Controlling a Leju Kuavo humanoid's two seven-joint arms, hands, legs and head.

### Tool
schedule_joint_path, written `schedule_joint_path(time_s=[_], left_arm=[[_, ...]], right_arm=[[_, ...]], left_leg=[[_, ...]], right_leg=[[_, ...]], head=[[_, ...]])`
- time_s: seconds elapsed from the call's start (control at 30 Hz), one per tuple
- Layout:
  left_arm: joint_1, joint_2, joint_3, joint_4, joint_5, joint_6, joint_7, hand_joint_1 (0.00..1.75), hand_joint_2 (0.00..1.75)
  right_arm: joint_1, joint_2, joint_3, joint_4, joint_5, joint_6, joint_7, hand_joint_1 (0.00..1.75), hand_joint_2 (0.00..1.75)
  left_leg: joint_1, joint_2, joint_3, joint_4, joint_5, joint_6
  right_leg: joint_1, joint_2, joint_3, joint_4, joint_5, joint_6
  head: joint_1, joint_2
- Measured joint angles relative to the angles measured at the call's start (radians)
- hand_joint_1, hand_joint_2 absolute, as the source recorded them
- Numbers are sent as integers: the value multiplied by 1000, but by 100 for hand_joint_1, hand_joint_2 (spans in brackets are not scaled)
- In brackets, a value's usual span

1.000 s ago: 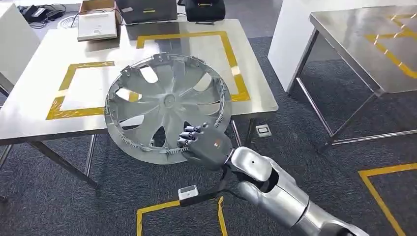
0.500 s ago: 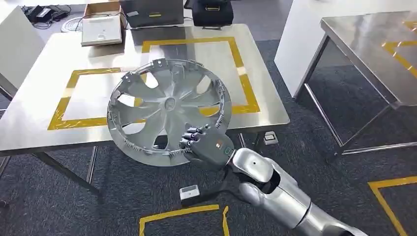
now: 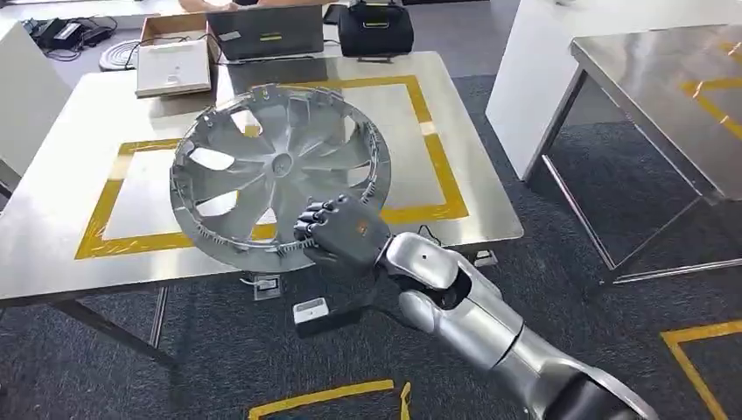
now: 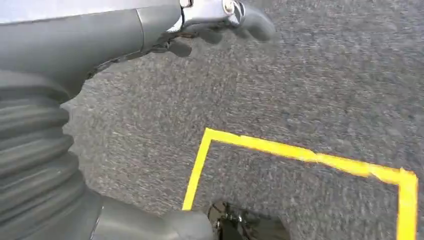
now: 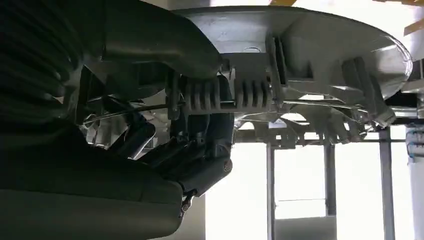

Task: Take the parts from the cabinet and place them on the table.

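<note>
While the right robot hand (image 3: 337, 234) gripped the silver wheel cover (image 3: 280, 171) by its near rim, fingers curled over the edge, the cover hung tilted above the tabletop (image 3: 52, 184), over its yellow tape square (image 3: 442, 171). The left robot hand (image 4: 65, 55) hung above carpet, its grip impossible to judge.
</note>
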Motion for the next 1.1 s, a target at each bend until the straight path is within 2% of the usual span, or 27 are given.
schedule_joint_path(time_s=[0.03,0.07,0.1,0.13,0.17,0.2,0.23,0.27,0.3,0.33,0.37,0.4,0.43,0.47,0.5,0.53,0.57,0.7,0.73,0.83,0.97,1.0,1.1], left_arm=[[-1,0,0,0,0,0,1,0,175],[-2,0,0,0,0,0,2,0,175],[-3,0,0,0,-1,0,2,0,175],[-4,0,0,0,-3,0,4,0,175],[-4,0,0,0,-4,0,5,0,175],[-3,0,0,0,-8,0,6,0,175],[-2,0,-1,0,-11,0,7,0,175],[-2,0,-2,0,-14,0,8,0,175],[-3,0,-5,0,-18,-1,8,0,175],[-4,-1,-8,0,-20,-2,8,0,175],[-4,-3,-11,0,-25,-3,11,0,175],[-5,-6,-14,1,-30,-3,15,0,175],[-8,-7,-17,1,-34,-4,18,0,175],[-9,-7,-20,1,-42,-4,20,0,175],[-7,-8,-26,1,-56,-1,21,0,175],[-7,-11,-35,2,-69,4,21,0,175],[-8,-11,-44,1,-83,10,21,0,175],[-10,-11,-78,1,-119,64,35,0,175],[-9,-10,-81,0,-119,83,40,0,175],[-7,-10,-82,-1,-107,142,32,0,175],[-7,-10,-82,-1,-89,158,12,0,175],[-7,-10,-82,-1,-91,159,11,0,0],[-8,-10,-87,-1,-119,159,29,0,0]], right_arm=[[-19,13,3,27,5,-1,5,175,175],[-37,23,6,55,6,-2,8,175,175],[-53,34,9,83,5,-5,10,175,175],[-70,45,10,113,3,-12,11,175,175],[-81,55,10,142,3,-18,13,175,175],[-91,64,10,172,4,-28,18,175,175],[-101,72,11,203,4,-32,24,175,175],[-111,79,11,230,5,-35,31,175,175],[-121,86,11,260,5,-39,39,175,175],[-130,92,11,288,5,-43,44,175,175],[-138,97,11,313,4,-47,50,175,175],[-150,101,11,339,1,-52,49,175,175],[-163,109,11,366,-2,-56,49,175,175],[-171,114,9,383,-3,-59,50,175,175],[-181,119,7,401,-5,-63,53,175,175],[-187,125,6,424,-6,-65,55,175,175],[-196,127,3,448,-11,-68,56,175,175],[-207,131,-18,518,-6,-93,88,175,175],[-213,131,-21,535,-1,-99,103,0,0],[-233,130,-47,587,8,-122,140,0,0],[-257,125,-85,634,21,-137,160,0,0],[-260,124,-94,641,21,-140,164,0,0],[-270,119,-113,658,23,-149,160,0,0]], left_leg=[[3,-4,12,-1,-1,6],[4,-5,20,-4,-4,13],[3,-7,23,-4,-9,19],[3,-8,26,-4,-14,21],[2,-8,30,-4,-21,23],[1,-10,37,-3,-29,24],[0,-12,48,-3,-37,24],[-1,-15,60,-3,-45,23],[-2,-17,73,-3,-55,22],[-3,-19,88,-3,-64,20],[-4,-19,97,-4,-74,18],[-7,-21,103,2,-82,12],[-6,-23,102,-1,-86,4],[-4,-22,104,-4,-89,-3],[-4,-21,110,5,-81,-9],[-4,-19,116,-4,-92,-7],[-4,-16,126,-15,-93,-2],[-5,-15,137,-35,-97,-4],[-5,-15,139,-37,-98,-6],[-5,-14,141,-41,-98,-6],[-5,-12,145,-43,-98,-10],[-5,-12,146,-43,-98,-12],[-5,-11,149,-43,-98,-12]], right_leg=[[-3,-1,1,4,-7,3],[-6,-4,-12,35,-7,7],[-7,-5,-46,91,-14,9],[-6,-5,-99,169,-37,12],[-6,-5,-152,244,-75,14],[-6,-5,-194,297,-107,17],[-6,-5,-218,308,-114,15],[-6,-5,-220,280,-94,11],[-5,-5,-206,220,-52,6],[-2,-5,-180,134,12,0],[4,-6,-155,46,86,-13],[12,-4,-152,1,120,-20],[13,-6,-149,0,100,-19],[17,-4,-144,-1,114,-25],[15,-5,-139,-12,114,-29],[16,-2,-127,-14,120,-23],[16,0,-123,-17,118,-23],[16,-1,-122,-18,109,-31],[16,-1,-122,-18,108,-32],[16,-1,-121,-18,106,-33],[16,0,-117,-18,106,-34],[16,0,-115,-18,106,-34],[16,0,-112,-18,106,-34]], head=[[0,0],[0,0],[1,0],[1,0],[0,0],[0,0],[0,0],[1,0],[0,0],[1,0],[0,0],[-3,0],[0,0],[1,0],[0,0],[0,0],[0,0],[0,0],[0,0],[0,0],[0,0],[0,0],[0,0]])
